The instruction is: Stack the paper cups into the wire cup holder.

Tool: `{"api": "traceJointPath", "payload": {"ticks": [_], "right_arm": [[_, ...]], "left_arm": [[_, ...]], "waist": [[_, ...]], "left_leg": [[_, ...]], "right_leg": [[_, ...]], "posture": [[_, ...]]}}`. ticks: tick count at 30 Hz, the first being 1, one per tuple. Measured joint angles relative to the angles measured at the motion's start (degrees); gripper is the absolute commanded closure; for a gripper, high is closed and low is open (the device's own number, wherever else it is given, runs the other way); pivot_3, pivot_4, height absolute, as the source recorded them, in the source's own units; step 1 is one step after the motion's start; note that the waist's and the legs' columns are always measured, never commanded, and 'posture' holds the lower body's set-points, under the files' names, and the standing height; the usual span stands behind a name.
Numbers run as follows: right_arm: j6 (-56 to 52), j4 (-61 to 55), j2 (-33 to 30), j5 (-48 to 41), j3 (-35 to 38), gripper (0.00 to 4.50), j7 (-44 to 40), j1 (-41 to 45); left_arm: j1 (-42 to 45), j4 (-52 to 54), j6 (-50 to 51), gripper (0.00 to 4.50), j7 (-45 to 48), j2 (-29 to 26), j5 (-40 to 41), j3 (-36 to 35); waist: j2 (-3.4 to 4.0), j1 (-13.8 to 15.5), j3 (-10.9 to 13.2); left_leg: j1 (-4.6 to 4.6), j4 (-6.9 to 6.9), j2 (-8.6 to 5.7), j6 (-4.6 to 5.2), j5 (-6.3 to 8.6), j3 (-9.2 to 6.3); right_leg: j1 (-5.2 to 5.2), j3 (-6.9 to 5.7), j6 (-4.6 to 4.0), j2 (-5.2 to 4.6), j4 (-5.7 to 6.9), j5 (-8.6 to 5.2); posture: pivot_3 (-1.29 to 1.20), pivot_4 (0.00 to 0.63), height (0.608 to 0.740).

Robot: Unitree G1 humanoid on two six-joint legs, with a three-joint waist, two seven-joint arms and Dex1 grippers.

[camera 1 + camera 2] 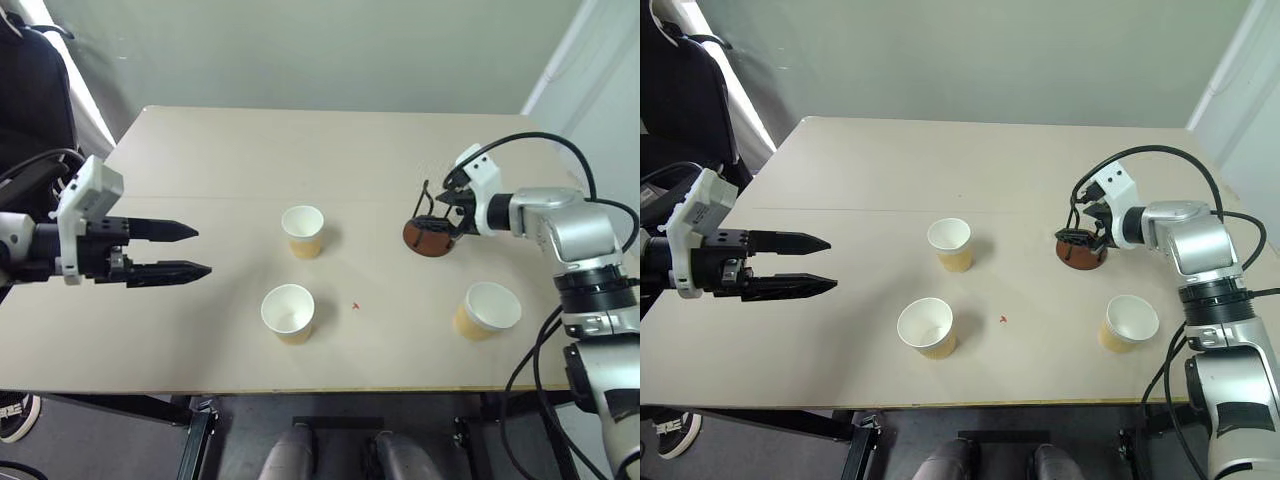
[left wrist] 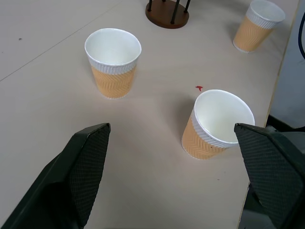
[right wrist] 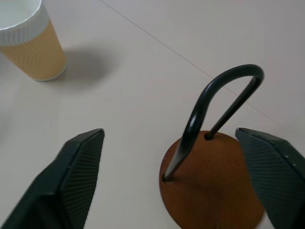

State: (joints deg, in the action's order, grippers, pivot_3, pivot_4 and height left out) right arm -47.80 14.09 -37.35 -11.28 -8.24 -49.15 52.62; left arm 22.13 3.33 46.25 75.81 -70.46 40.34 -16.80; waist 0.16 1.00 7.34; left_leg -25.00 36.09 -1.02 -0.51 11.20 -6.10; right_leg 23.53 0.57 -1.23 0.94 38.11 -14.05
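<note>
- The left gripper (image 1: 200, 251) hovers over the left side of the table (image 1: 220, 150), its two black fingers spread wide with nothing between them, pointing toward the cups.
- Nearest it stand two paper cups: the near-left cup (image 1: 288, 313) close to the table's front edge and the middle cup (image 1: 302, 231) a little farther back. Both are upright, mouths up, and the left wrist view shows their white insides empty.
- A tiny red mark (image 1: 355, 306) lies on the bare tabletop between those cups and the right side.
- The wire cup holder (image 1: 430, 232) stands on the right part of the table; its reddish-brown disc base is bare and no cup sits inside its black wire loops.
- The right gripper (image 1: 447, 212) is at the holder, fingers apart on either side of a wire loop and the base; I cannot tell whether it touches them.
- The right cup (image 1: 486, 310) stands upright near the front right edge, well apart from the holder; its inside looks empty.
- By my reading nothing is stacked yet: all three cups remain to be placed in the holder.
</note>
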Motion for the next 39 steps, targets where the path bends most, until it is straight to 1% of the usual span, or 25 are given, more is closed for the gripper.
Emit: {"api": "traceJointPath", "payload": {"ticks": [1, 3, 9, 10, 12, 15, 16, 19, 22, 25, 26, 27, 30, 39], "right_arm": [[0.0, 0.2, 0.4, 0.2, 0.0, 1.29, 0.3, 0.0], [0.3, 0.7, 1.1, 0.4, 0.0, 2.12, 0.7, 0.0], [1.1, 1.2, 1.5, 0.8, 0.0, 4.37, 0.9, 0.0], [1.5, 1.2, 1.4, 1.0, -0.2, 4.48, 0.6, 0.0], [2.2, 1.0, 0.8, 0.3, -0.1, 4.48, -1.7, 0.0], [4.9, -3.0, -1.3, -3.3, 0.3, 4.48, -9.1, -0.6], [5.6, -5.5, -2.1, -5.2, 0.9, 4.48, -12.0, -1.2], [4.3, -19.2, -6.2, -17.0, 3.3, 4.48, -24.9, -4.6], [3.5, -27.7, -6.3, -22.2, 2.2, 4.48, -29.7, -4.6], [4.9, -29.6, -6.3, -21.5, -2.8, 4.48, -32.1, -4.7], [5.9, -29.5, -6.3, -20.6, -4.4, 4.48, -32.8, -4.7], [7.5, -29.2, -6.3, -19.3, -6.3, 4.48, -33.7, -4.7], [11.3, -26.8, -6.1, -16.3, -9.7, 4.48, -35.8, -4.7], [20.3, -19.2, -4.2, -9.6, -13.2, 4.48, -39.0, -4.4]], "left_arm": [[0.0, 0.0, 0.0, 0.00, 0.0, 0.0, 0.1, 0.0], [-0.1, 0.0, 0.0, 0.00, -0.1, 0.0, 0.3, -0.1], [-0.5, 0.0, 0.0, 0.00, -0.1, 0.0, 0.4, -0.4], [-0.6, 0.0, 0.0, 0.00, -0.1, 0.0, 0.4, -0.6], [-0.8, 0.0, 0.0, 0.00, -0.1, 0.0, 0.4, -0.7], [-0.9, 0.0, -0.1, 0.00, -0.1, 0.0, 0.4, -1.0], [-0.9, 0.0, -0.1, 0.00, -0.1, 0.0, 0.4, -1.0], [-0.9, -0.7, -0.4, 0.00, 0.1, -0.1, 0.3, -1.1], [0.2, -1.2, -0.9, 0.00, 0.1, -0.1, 0.2, -0.4], [1.7, -1.3, -1.2, 0.00, 0.1, -0.1, 0.2, 0.3], [1.9, -1.3, -1.2, 0.00, 0.1, -0.1, 0.2, 0.4], [2.2, -1.3, -1.2, 0.00, 0.1, -0.1, 0.2, 0.8], [2.2, -1.3, -1.2, 0.00, 0.1, 0.0, 0.3, 1.0], [-1.6, 0.8, 0.1, 0.00, -0.1, -0.1, 0.7, -1.5]], "waist": [[0.00, 0.0, 0.0], [0.00, 0.0, 0.0], [0.00, 0.0, 0.0], [0.00, 0.0, 0.0], [0.00, 0.0, 0.0], [0.01, 0.0, 0.0], [0.00, 0.0, 0.0], [-0.01, 0.1, 0.0], [-0.09, -0.2, 0.0], [-0.08, -0.3, 0.0], [-0.08, -0.3, 0.0], [-0.07, -0.4, 0.0], [-0.08, -0.4, 0.0], [-0.08, -0.4, 0.0]], "left_leg": [[0.00, 0.00, 0.00, 0.00, 0.00, 0.00], [0.00, 0.00, 0.00, -0.08, -0.04, 0.00], [0.00, 0.00, 0.00, -0.18, -0.08, 0.00], [0.00, 0.00, 0.01, -0.19, -0.08, 0.00], [-0.04, -0.02, 0.00, -0.23, -0.10, 0.01], [-0.15, -0.03, 0.02, -0.28, -0.12, 0.01], [-0.17, -0.04, 0.03, -0.30, -0.12, 0.02], [-0.27, -0.03, 0.12, -0.36, -0.11, 0.10], [-0.20, 0.03, 0.20, -0.39, -0.14, 0.11], [0.04, 0.04, 0.20, -0.32, -0.26, 0.11], [0.06, 0.04, 0.20, -0.11, -0.23, 0.09], [0.07, 0.03, 0.21, 0.22, -0.08, 0.07], [0.07, 0.04, 0.24, 0.29, -0.14, 0.07], [0.05, 0.02, 0.29, 0.28, -0.12, 0.08]], "right_leg": [[0.00, 0.00, 0.00, 0.00, 0.01, 0.00], [0.00, 0.00, 0.00, 0.00, 0.01, 0.00], [0.00, -0.01, -0.01, 0.00, 0.00, 0.00], [0.00, 0.00, -0.01, 0.00, 0.01, 0.00], [0.05, -0.01, -0.01, 0.00, 0.02, 0.01], [0.13, -0.01, -0.02, 0.02, 0.00, 0.00], [0.14, -0.02, -0.02, 0.03, -0.02, 0.00], [0.13, -0.09, -0.03, 0.10, -0.16, -0.01], [0.03, -0.08, -0.03, 0.17, -0.18, -0.01], [-0.13, -0.05, -0.12, 0.16, -0.13, 0.07], [-0.13, -0.05, -0.16, 0.16, -0.09, 0.10], [-0.11, -0.06, -0.20, 0.16, -0.06, 0.13], [-0.07, -0.10, -0.30, 0.16, 0.01, 0.19], [-0.04, -0.16, -0.34, 0.18, 0.03, 0.19]], "posture": [[0.00, 0.150, 0.740], [0.00, 0.150, 0.740], [0.00, 0.150, 0.740], [0.00, 0.150, 0.740], [0.00, 0.150, 0.740], [0.00, 0.150, 0.740], [0.00, 0.150, 0.740], [0.00, 0.150, 0.740], [0.00, 0.150, 0.740], [0.00, 0.150, 0.740], [0.00, 0.150, 0.740], [0.00, 0.150, 0.740], [0.00, 0.150, 0.740], [0.00, 0.150, 0.740]]}}
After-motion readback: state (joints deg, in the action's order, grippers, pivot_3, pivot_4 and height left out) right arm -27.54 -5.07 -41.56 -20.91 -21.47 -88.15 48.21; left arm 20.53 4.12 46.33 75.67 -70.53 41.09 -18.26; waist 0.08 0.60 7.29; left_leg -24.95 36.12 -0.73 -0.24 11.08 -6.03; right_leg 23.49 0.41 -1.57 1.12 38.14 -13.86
